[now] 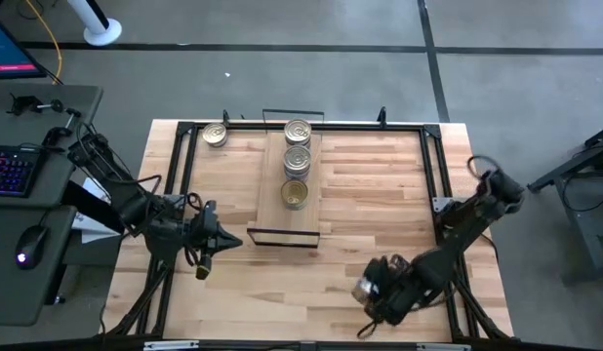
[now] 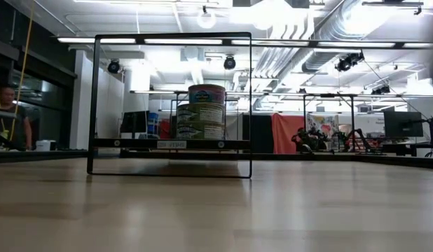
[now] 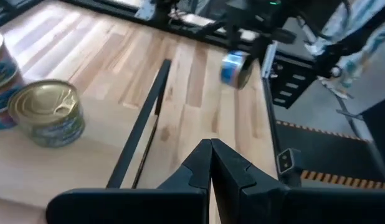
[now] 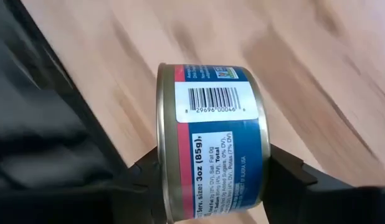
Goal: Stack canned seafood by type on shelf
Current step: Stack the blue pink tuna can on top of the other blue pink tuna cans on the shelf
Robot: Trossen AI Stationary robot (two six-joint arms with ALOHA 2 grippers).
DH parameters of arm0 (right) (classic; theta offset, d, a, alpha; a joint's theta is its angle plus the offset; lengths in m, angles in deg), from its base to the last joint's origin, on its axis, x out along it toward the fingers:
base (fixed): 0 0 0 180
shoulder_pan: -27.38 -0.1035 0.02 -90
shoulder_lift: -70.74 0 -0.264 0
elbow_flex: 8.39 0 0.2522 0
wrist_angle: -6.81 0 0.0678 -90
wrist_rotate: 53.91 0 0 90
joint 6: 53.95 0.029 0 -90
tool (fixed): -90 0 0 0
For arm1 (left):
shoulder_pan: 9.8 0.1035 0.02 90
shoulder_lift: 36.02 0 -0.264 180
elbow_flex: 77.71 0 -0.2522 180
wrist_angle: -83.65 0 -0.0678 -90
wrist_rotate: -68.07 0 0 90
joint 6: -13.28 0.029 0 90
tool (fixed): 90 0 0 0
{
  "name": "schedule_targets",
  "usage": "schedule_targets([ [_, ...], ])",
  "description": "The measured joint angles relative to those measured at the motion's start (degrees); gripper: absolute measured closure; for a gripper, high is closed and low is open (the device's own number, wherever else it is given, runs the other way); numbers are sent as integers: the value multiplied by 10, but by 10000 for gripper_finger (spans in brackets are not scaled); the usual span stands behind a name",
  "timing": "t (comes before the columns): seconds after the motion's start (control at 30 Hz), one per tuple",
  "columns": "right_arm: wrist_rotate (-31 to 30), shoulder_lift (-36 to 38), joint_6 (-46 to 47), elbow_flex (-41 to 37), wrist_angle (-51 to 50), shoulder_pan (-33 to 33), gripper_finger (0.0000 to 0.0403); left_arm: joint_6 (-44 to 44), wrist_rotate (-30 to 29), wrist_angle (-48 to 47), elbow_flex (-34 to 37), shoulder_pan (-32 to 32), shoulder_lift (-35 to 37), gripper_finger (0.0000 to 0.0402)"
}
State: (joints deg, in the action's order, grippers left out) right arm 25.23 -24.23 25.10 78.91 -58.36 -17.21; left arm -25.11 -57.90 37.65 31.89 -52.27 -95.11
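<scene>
- The right gripper, at the table's near right corner, has its jaws clamped on a blue-labelled tin.
- The shelf with its stacked tins lies well away toward the table's middle.
- The left gripper, jaws closed and empty, sits nearer the shelf.

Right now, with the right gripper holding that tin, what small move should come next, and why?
Probably lift and carry it toward the shelf. The right gripper is closed on a blue-labelled tin near the table's front right, far from the shelf, where tins already sit in a row. The left gripper waits shut beside the shelf's near end.
</scene>
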Motion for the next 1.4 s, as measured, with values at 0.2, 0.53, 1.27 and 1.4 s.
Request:
schedule_targets([
  [0.2,-183,125,108,-110,91,54,235,89,15,49,0,2,50,401],
  [0.53,-343,292,-11,-148,141,281,235,193,-98,69,0,17,116,402],
  [1.27,252,48,-171,-187,771,758,222,101,-124,154,0,210,-3,401],
  [1.4,253,3,-136,-174,813,756,221,104,-112,154,0,232,-10,402],
])
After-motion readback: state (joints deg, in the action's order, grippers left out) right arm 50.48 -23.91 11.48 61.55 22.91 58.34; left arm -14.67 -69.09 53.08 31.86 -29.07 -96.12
